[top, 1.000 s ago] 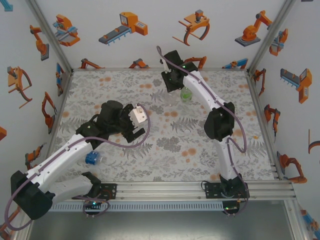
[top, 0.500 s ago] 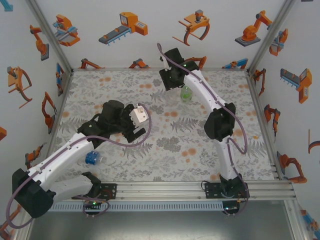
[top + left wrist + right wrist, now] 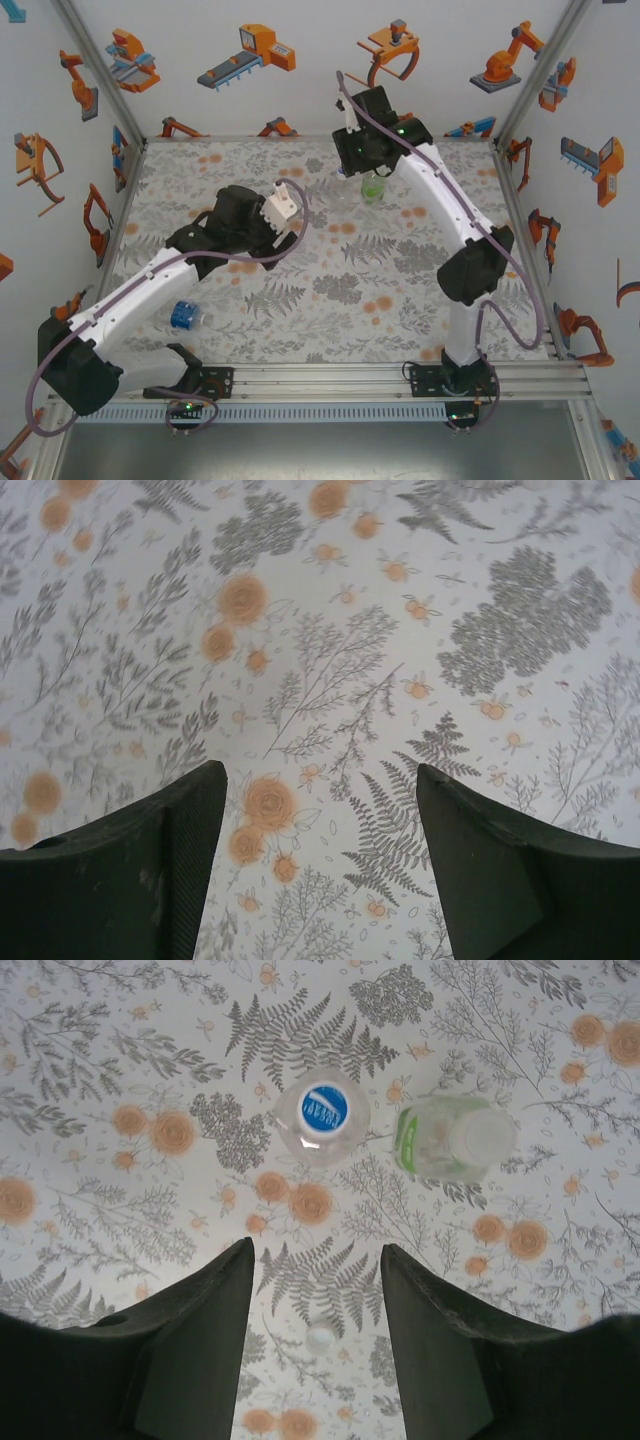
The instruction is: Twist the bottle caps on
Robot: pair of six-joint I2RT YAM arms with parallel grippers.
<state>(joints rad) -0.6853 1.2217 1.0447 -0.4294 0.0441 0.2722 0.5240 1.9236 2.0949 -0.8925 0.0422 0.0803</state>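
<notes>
Two bottles stand below the right gripper point(image 3: 317, 1252): a clear bottle point(image 3: 323, 1115) with a blue-printed top at its 12 o'clock and a green bottle point(image 3: 455, 1140) at 1 o'clock. Its jaws are partly spread and hold nothing. A loose cap point(image 3: 320, 1337) lies on the table point(image 3: 100, 1080) at 6 o'clock of the clear bottle. The left gripper point(image 3: 320, 775) hangs over bare table, jaws likewise apart and empty. A third bottle point(image 3: 185, 316) lies on its side at 7 o'clock of the table, well apart from the others.

I judge that one capping is over and the next is starting. The right gripper must drop onto the cap, pinch it and carry it to an open neck. Whether the green bottle is already capped I cannot tell.

Since a second ago, the right gripper has lifted off the clear bottle and drawn toward 12 o'clock. The left arm has reached farther toward 1 o'clock.
</notes>
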